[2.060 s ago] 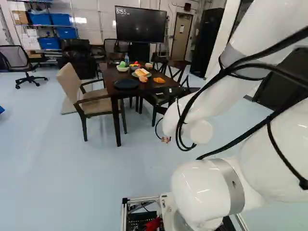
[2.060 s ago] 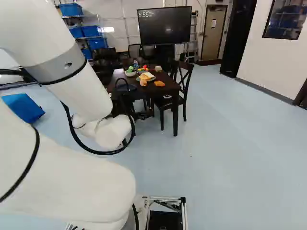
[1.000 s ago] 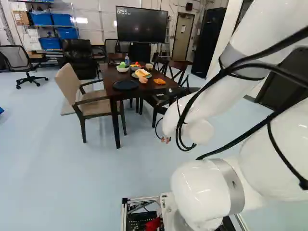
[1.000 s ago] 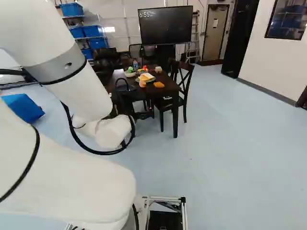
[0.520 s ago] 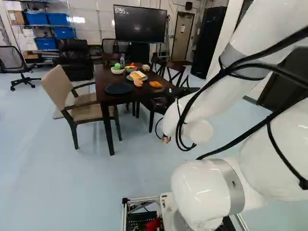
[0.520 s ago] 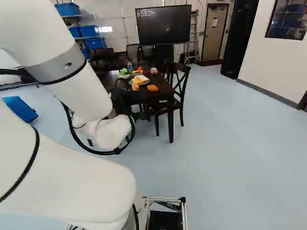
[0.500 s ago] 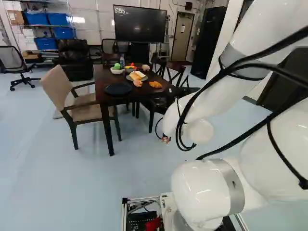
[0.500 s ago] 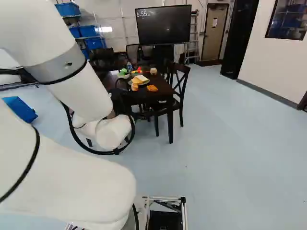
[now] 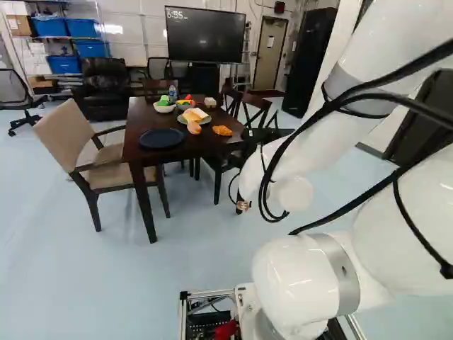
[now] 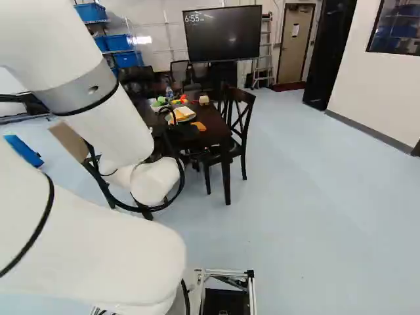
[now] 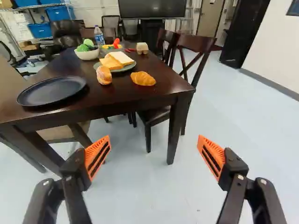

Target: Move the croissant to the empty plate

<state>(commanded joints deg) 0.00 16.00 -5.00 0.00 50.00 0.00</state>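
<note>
1. Left base view, and one white arm [image 9: 297, 134] stands right of the middle, its one black gripper [image 9: 267, 134] out at the far end!
2. Over to the wrist view: two orange-padded fingers, spread wide, nothing between them; the gripper [image 11: 154, 140] is released.
3. One croissant [image 11: 143, 78], and it's lying right on the table [image 11: 140, 95], ahead of the fingers, near the corner by two dark wooden chairs [image 11: 212, 42].
4. Count the plates with food in play: one green-grey plate [image 11: 133, 66], just beside the croissant, carrying one yellow slice [image 11: 109, 62] and one white slice [image 11: 120, 58].
5. One tan-and-orange piece of food [image 11: 103, 76] sits at that plate's near side.
6. And there's the target: one empty dark plate [image 11: 51, 91], near the table's opposite front corner, well apart from the croissant, on the side of one beige armchair [image 9: 65, 134].
7. Further back, one white bowl [image 11: 87, 55] of green pieces [image 11: 85, 45], one bottle [image 11: 99, 36] just beyond it, and one small tan block [image 11: 142, 47].
</note>
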